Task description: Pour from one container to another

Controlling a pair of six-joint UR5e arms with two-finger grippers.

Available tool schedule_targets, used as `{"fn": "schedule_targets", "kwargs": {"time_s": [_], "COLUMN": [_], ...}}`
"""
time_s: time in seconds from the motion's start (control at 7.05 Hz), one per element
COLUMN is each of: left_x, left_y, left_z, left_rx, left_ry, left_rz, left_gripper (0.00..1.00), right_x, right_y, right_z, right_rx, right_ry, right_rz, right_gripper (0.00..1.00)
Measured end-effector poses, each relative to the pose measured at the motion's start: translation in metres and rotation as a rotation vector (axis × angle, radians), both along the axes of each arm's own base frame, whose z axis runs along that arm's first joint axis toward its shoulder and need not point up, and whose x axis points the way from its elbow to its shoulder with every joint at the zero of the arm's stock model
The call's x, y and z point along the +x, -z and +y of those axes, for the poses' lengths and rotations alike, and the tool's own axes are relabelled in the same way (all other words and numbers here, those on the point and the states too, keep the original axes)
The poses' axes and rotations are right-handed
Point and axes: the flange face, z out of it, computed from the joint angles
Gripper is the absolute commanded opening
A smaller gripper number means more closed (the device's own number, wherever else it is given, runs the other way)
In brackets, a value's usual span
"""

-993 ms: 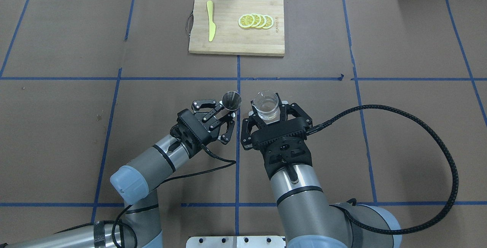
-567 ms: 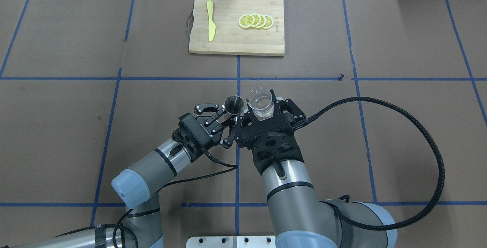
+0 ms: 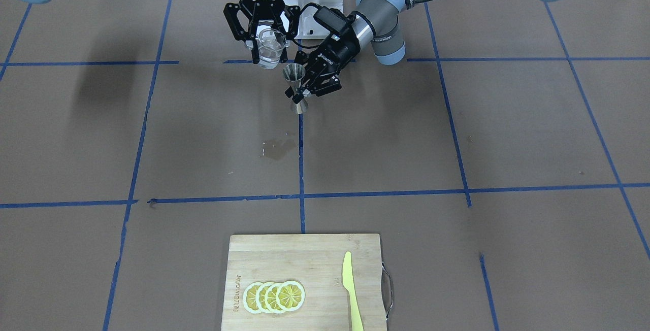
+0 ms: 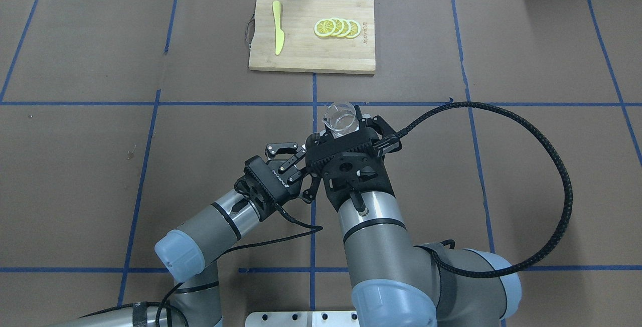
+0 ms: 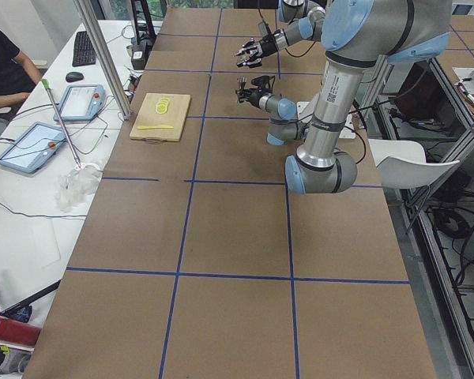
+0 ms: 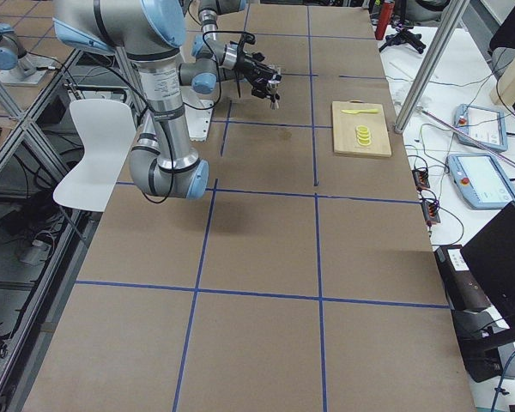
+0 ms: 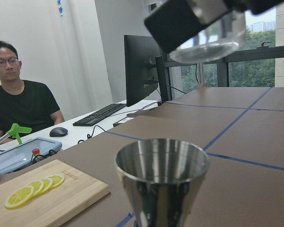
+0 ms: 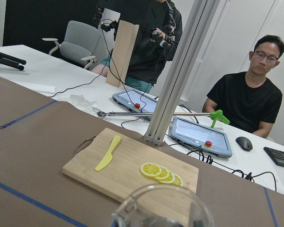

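My right gripper [image 3: 267, 53] is shut on the clear glass cup [image 3: 268, 45], held in the air and close to upright. Just beside and slightly below it, my left gripper [image 3: 301, 92] is shut on the waist of the steel jigger [image 3: 295, 83], which stands upright with its mouth open upward. In the left wrist view the jigger [image 7: 161, 178] fills the foreground, and the cup's thick base [image 7: 204, 41] hangs above and beyond its rim. From overhead, the cup [image 4: 340, 118] shows ahead of the right gripper [image 4: 343, 128], whose body hides the jigger.
A wooden cutting board [image 4: 301, 56] lies at the far middle of the table with lemon slices [image 4: 336, 27] and a yellow knife [image 4: 277, 27]. A dark wet stain [image 3: 277, 149] marks the paper between the grippers and the board. Operators sit beyond the far edge.
My right gripper has carried the cup left and forward, over the left gripper, so the jigger is now covered in the overhead view. The left arm has shifted slightly right.
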Motion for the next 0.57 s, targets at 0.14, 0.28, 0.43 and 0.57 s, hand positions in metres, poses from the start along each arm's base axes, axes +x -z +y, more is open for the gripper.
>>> {"fn": "schedule_targets", "kwargs": {"time_s": [0.14, 0.28, 0.43, 0.57], "left_x": [0.0016, 0.0029, 0.0047, 0.0071], "left_y": [0.0037, 0.0074, 0.0095, 0.009], "left_z": [0.0016, 0.0024, 0.0024, 0.0021], "left_rx": [0.001, 0.002, 0.003, 0.002], "left_ry": [-0.003, -0.004, -0.005, -0.006], "left_rz": [0.006, 0.012, 0.013, 0.01], "left_gripper": [0.0, 0.0, 0.0, 0.0], "right_x": [-0.0003, -0.001, -0.0018, -0.0019], "right_y": [-0.0018, -0.003, -0.0039, -0.0045], "right_z": [-0.003, -0.0042, -0.0043, -0.0042], "right_rx": [-0.007, -0.011, -0.011, -0.009], "right_ry": [0.002, 0.005, 0.009, 0.011], "right_rz": [0.02, 0.034, 0.046, 0.056], "right_gripper": [0.0, 0.0, 0.0, 0.0]}}
